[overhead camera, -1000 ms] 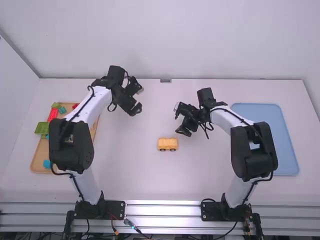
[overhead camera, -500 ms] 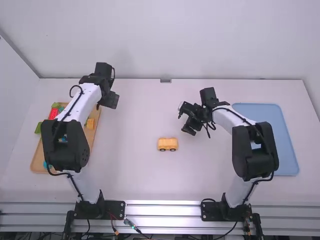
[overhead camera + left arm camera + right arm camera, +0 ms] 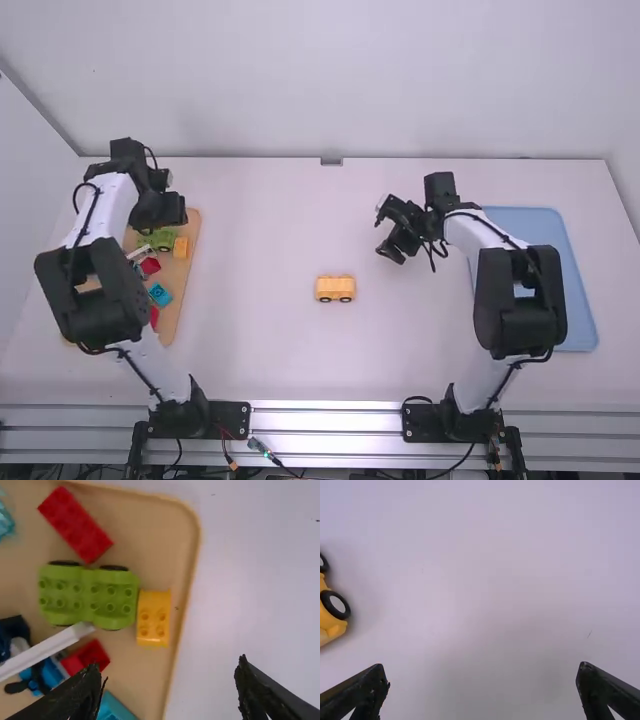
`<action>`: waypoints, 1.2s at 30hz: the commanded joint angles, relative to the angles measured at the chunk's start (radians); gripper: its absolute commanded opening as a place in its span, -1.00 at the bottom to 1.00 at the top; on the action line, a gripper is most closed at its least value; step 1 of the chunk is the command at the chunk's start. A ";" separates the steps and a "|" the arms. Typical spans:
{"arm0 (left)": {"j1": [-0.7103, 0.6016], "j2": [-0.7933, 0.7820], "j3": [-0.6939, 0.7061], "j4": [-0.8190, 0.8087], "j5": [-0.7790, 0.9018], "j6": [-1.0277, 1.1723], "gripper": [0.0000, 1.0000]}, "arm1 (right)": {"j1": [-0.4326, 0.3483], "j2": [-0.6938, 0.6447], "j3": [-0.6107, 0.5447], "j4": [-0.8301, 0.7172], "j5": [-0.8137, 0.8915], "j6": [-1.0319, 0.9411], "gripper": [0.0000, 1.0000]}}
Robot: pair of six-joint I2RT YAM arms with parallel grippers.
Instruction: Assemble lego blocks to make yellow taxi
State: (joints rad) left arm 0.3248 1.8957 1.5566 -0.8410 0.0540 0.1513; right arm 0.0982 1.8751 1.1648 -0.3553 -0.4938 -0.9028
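Robot arms (image 3: 508,298) flanking a table (image 3: 260,360) suggest a lab.

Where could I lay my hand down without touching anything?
Bare white table lies between the wooden tray and the yellow car, and from the car up to the back wall. The tray is crowded: blocks sit close together there, with the left gripper hovering above.

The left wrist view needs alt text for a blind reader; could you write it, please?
A yellow block sits against a green wheeled base on a tan tray, red blocks and blue pieces nearby, with the open left gripper in the foreground.
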 commanded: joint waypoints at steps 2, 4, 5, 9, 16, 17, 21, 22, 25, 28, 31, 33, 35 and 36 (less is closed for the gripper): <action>-0.008 -0.011 -0.076 0.034 0.032 0.023 0.29 | 0.000 -0.026 0.013 -0.001 -0.032 0.002 0.98; 0.004 -0.011 -0.099 0.047 0.037 0.012 0.27 | 0.000 -0.026 0.013 -0.001 -0.032 0.001 0.98; 0.007 -0.011 -0.111 0.051 0.035 0.010 0.26 | 0.000 -0.026 0.013 -0.001 -0.029 0.001 0.98; 0.014 -0.011 -0.154 0.085 0.033 0.045 0.23 | 0.000 -0.026 0.013 -0.001 -0.029 0.002 0.98; 0.014 -0.011 -0.233 0.195 0.032 0.060 0.05 | 0.001 -0.026 0.013 -0.005 -0.029 0.001 0.98; 0.014 -0.011 -0.249 0.214 0.033 0.059 0.07 | 0.000 -0.026 0.013 -0.009 -0.029 0.000 0.98; 0.014 -0.011 -0.289 0.260 0.021 0.085 0.06 | 0.000 -0.026 0.013 -0.013 -0.030 -0.002 0.98; 0.014 -0.011 -0.290 0.263 0.008 0.080 0.05 | 0.000 -0.026 0.013 -0.012 -0.029 -0.002 0.98; 0.014 -0.011 -0.299 0.286 -0.053 0.046 0.05 | 0.000 -0.026 0.013 -0.012 -0.029 -0.002 0.98; 0.014 -0.011 -0.306 0.304 -0.051 0.048 0.03 | 0.000 -0.026 0.013 -0.013 -0.029 -0.002 0.98; 0.014 -0.011 -0.319 0.323 -0.051 0.063 0.02 | 0.003 -0.026 0.013 -0.012 -0.029 -0.002 0.98; 0.014 -0.011 -0.335 0.335 -0.052 0.075 0.06 | -0.001 -0.026 0.013 -0.012 -0.030 -0.002 0.98; 0.019 -0.011 -0.342 0.343 -0.050 0.074 0.06 | 0.003 -0.026 0.013 -0.012 -0.030 -0.002 0.98; 0.026 -0.011 -0.350 0.354 -0.045 0.069 0.06 | 0.003 -0.026 0.013 -0.012 -0.030 -0.002 0.98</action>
State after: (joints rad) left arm 0.3367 1.8957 1.2266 -0.4931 0.0132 0.2100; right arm 0.0982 1.8751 1.1648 -0.3656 -0.5140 -0.9058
